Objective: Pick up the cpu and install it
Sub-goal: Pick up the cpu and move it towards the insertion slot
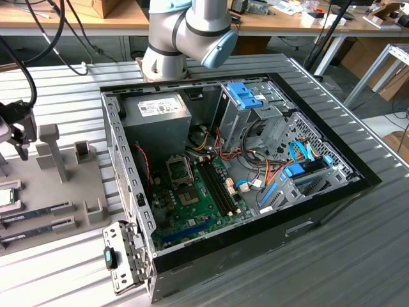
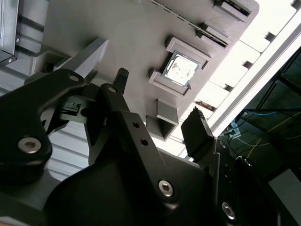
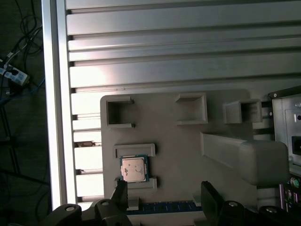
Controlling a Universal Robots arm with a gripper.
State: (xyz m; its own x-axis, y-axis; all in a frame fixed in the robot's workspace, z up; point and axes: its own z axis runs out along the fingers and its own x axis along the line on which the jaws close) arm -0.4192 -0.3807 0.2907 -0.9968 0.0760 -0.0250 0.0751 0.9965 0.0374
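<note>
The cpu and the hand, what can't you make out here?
cpu, exterior view: cut off by the left edge.
cpu, second wrist view: top washed out by glare.
hand, first wrist view: body cut off by the picture's edge.
socket, exterior view: pins too small.

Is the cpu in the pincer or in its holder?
In its holder: the cpu lies flat there; the open pincer holds nothing.

cpu point(image 1: 5, 197) half beyond exterior view's left edge
</note>
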